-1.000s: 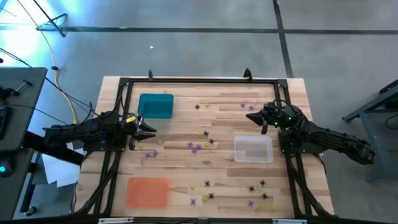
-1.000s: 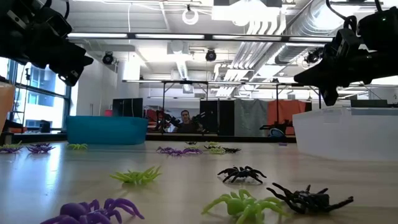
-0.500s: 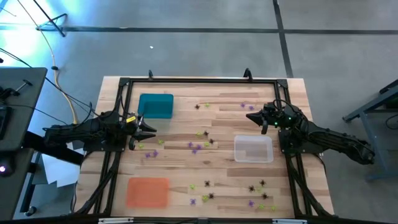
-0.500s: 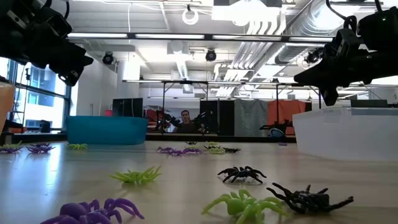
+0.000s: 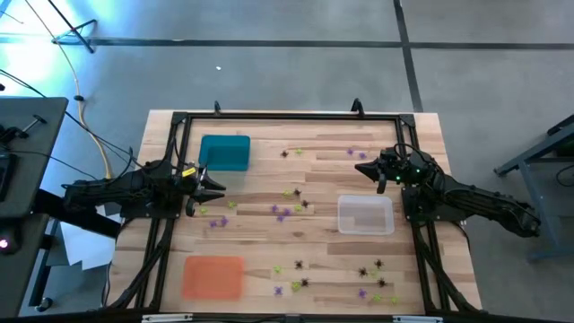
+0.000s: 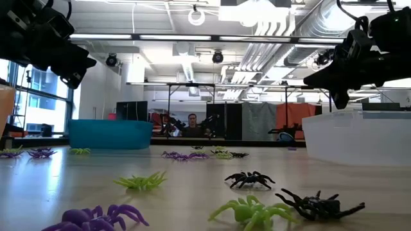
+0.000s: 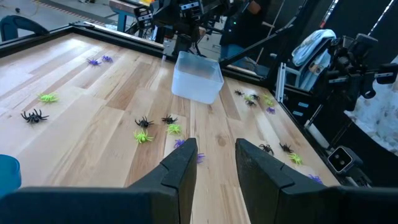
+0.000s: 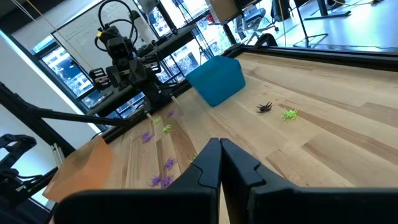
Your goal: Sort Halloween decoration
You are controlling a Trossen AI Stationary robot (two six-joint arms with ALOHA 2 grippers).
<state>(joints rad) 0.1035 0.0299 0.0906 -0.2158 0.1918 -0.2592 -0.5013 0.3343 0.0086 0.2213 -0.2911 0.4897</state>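
Observation:
Tiny plastic spiders in black, yellow-green and purple lie scattered on the wooden table: a cluster at mid-table (image 5: 289,205), others along the near edge (image 5: 368,280) and the far side (image 5: 296,152). In the low view a purple one (image 6: 96,218), a yellow-green one (image 6: 247,212) and a black one (image 6: 318,205) lie closest. My left gripper (image 5: 215,186) (image 7: 214,152) hovers open beside the teal tray, above the table. My right gripper (image 5: 361,168) (image 8: 219,152) hovers shut, on the far side of the clear tray. Both touch nothing.
Teal tray (image 5: 224,152) at far left, orange tray (image 5: 213,275) at near left, clear tray (image 5: 365,215) at right. A black frame (image 5: 287,115) runs round the tabletop. Spider-strewn wood lies between the trays. A person shows far behind the table (image 6: 191,123).

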